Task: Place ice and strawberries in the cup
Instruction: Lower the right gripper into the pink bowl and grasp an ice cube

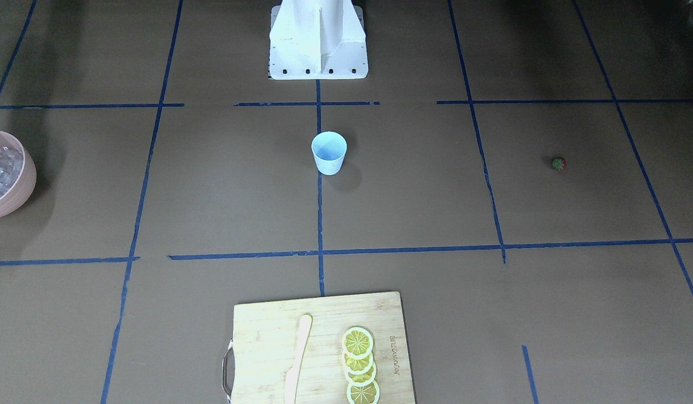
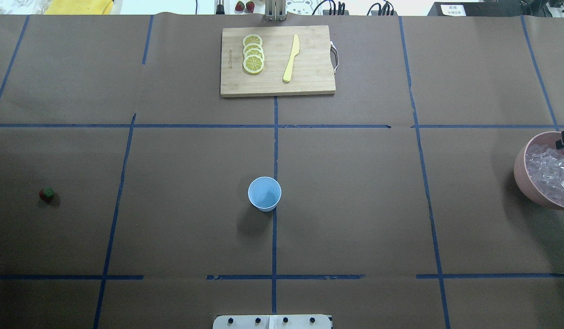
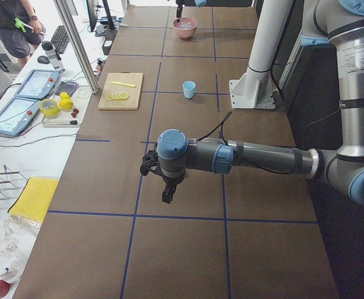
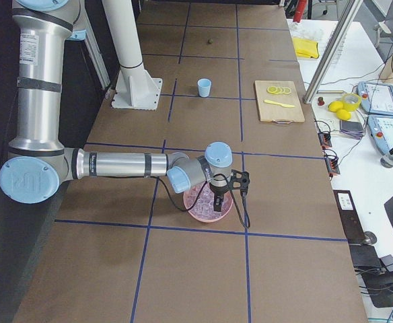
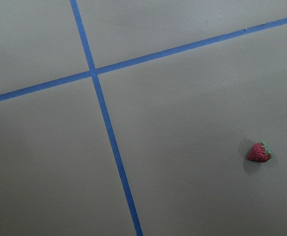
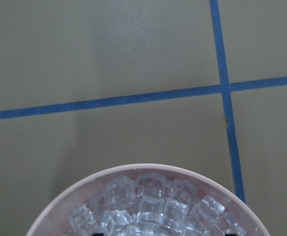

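While the small pale-blue tapered cup point(image 2: 264, 194) stands upright near the middle of the brown paper-covered bench point(image 2: 355, 205), right on a blue tape line point(image 2: 274, 137), neither of the things meant for it is inside it. One tiny red strawberry with a green leafy top point(image 2: 46, 194) lies alone on the paper far out on the robot's left side, well apart from the cup. Small clear ice cubes point(image 2: 551, 176) are heaped in a round pink bowl point(image 2: 521, 176) at the bench's right edge, just as far from the cup.

In the side view the right gripper point(image 4: 220, 198) hangs directly over that bowl, just above the ice; whether it is clenched or released I cannot tell. At the opposite end the left gripper point(image 3: 167, 196) points down above bare paper, holding nothing that I can see, and I cannot tell its state either. Its wrist camera shows the strawberry low at the right of the view, off to the side of a tape crossing.

Across the bench from the robot lies a rectangular bamboo cutting board point(image 2: 309, 77). It carries a row of overlapping yellow lemon slices point(image 2: 253, 54) and a pale yellow knife point(image 2: 292, 58) beside them.
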Robot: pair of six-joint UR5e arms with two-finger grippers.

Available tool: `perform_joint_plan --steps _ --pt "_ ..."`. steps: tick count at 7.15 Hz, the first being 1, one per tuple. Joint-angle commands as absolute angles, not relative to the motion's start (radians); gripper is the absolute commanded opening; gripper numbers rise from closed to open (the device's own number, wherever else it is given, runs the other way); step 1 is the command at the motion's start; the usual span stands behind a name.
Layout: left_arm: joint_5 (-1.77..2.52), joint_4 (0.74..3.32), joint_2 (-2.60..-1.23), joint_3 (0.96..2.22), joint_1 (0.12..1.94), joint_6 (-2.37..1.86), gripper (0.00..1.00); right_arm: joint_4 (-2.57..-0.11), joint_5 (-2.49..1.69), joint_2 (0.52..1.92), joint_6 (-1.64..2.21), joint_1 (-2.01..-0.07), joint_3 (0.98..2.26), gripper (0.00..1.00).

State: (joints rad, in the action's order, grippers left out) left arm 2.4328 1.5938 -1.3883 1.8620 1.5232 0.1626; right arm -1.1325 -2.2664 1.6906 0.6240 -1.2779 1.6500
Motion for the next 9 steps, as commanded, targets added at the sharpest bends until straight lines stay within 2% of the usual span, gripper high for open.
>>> perform_joint_plan --steps 1,3,5,9 --pt "2.433 1.594 -1.388 1.873 1.523 0.163 1.0 -1.131 -2.261 1.713 0.644 -1.278 1.655 0.85" --pt "2.433 1.594 -1.388 1.876 1.523 0.163 1.0 -1.018 -2.258 1.742 0.737 -1.257 1.652 0.83" --pt "2.433 1.594 -1.387 1.876 1.523 0.163 1.0 -1.012 -2.231 1.747 0.738 -1.24 1.651 0.79" --pt "2.433 1.594 -1.385 1.876 1.523 0.163 1.0 -1.011 -2.218 1.758 0.738 -1.221 1.649 0.77"
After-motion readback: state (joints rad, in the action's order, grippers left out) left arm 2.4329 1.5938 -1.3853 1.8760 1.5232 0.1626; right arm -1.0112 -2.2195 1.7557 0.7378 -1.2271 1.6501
